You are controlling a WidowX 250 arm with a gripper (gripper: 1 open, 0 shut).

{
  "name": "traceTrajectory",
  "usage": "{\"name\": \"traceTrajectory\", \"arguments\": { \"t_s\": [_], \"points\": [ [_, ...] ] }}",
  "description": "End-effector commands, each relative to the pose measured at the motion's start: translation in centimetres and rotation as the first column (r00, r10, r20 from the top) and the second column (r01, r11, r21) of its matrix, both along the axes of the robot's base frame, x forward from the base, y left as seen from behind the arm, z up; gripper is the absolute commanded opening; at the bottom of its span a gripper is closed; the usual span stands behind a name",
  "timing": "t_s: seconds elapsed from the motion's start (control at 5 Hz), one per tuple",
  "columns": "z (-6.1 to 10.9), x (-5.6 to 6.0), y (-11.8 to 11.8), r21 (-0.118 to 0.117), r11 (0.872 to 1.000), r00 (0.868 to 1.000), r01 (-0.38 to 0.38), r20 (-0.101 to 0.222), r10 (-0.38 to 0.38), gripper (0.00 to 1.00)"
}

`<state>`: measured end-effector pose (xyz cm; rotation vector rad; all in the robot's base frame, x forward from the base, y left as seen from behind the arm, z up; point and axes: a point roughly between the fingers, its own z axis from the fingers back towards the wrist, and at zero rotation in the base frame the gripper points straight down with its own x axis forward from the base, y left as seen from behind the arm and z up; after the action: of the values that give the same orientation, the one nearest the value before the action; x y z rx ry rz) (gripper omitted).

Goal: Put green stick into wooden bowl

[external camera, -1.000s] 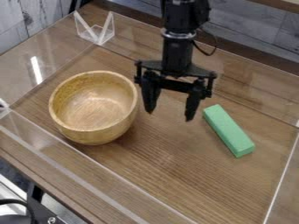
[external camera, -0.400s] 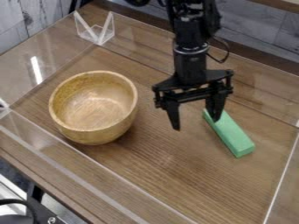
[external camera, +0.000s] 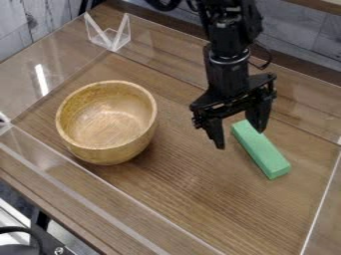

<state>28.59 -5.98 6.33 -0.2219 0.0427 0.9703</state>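
The green stick (external camera: 261, 149) lies flat on the wooden table at the right, its long side running from upper left to lower right. My gripper (external camera: 244, 127) points almost straight down just above the stick's upper-left end, open, with nothing between its black fingers (external camera: 217, 136). The wooden bowl (external camera: 107, 121) stands at the left, round, light tan and empty, well apart from the gripper and the stick.
A clear plastic wall (external camera: 173, 221) rims the table along the front and sides. A small clear stand (external camera: 108, 33) sits at the back left. The black arm (external camera: 226, 40) rises behind the gripper.
The gripper has moved right from beside the bowl to over the stick's upper-left end, rolled about its axis, and stayed open. Bowl and stick have not moved.
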Motion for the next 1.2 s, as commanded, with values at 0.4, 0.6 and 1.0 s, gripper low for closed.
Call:
{"name": "traceTrajectory", "arguments": {
  "t_s": [0.4,0.6,1.0],
  "points": [
    [-0.9,1.2,-1.6,0.006,0.998,0.997,-0.07,0.043,0.069,1.0],
    [-1.5,1.5,-2.0,0.014,0.997,0.996,-0.081,0.049,0.081,1.0],
    [-2.2,1.8,-2.4,0.033,0.996,0.995,-0.089,0.058,0.087,1.0]
  ]
}}
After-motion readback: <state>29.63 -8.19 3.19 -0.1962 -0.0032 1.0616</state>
